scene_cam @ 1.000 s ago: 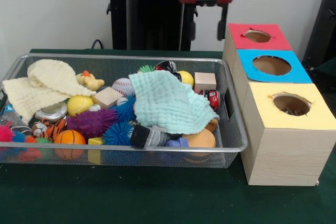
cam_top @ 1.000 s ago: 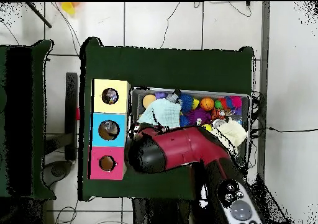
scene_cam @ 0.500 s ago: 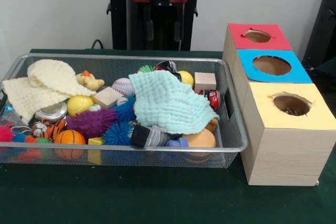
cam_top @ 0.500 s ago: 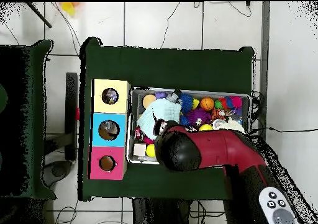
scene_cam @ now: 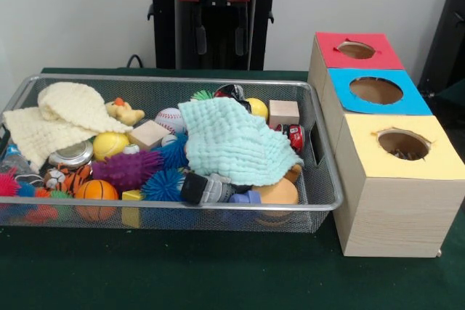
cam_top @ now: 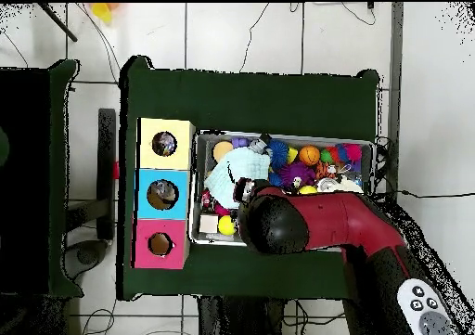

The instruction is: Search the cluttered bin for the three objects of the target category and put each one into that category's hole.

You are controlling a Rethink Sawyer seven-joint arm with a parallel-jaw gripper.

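Front view: gripper (scene_cam: 218,40) hangs up high over the wire bin (scene_cam: 320,179), w/ two dark fingers (scene_cam: 197,40) pointing down and a clear gap between them, so it stands spread and holds nothing. All bin contents sit below the gripper. Almost straight under it, a bit right: mint cloth (scene_cam: 236,139) draped over the middle of the pile. Right of the gripper and lower: wooden cube (scene_cam: 283,113), w/ a small red toy car (scene_cam: 296,136) just beside the cloth's right edge. Left of the gripper and lower: baseball (scene_cam: 169,119), yellow ball (scene_cam: 110,144), rubber duck (scene_cam: 124,112), cream cloth (scene_cam: 62,117). Further down-left, at the bin's near side: purple spiky ball (scene_cam: 128,169), blue spiky ball (scene_cam: 163,185), mini basketball (scene_cam: 96,192). Well to the gripper's right stands the box row: red hole (scene_cam: 356,49), blue hole (scene_cam: 375,90), yellow hole (scene_cam: 403,144).

Overhead view: red arm (cam_top: 320,225) reaches across the bin's lower edge; its dark rounded end covers the gripper, so the fingers can't be made out here. Mint cloth lies just up-left of that end; the three coloured boxes sit off to the left, apart from the arm.
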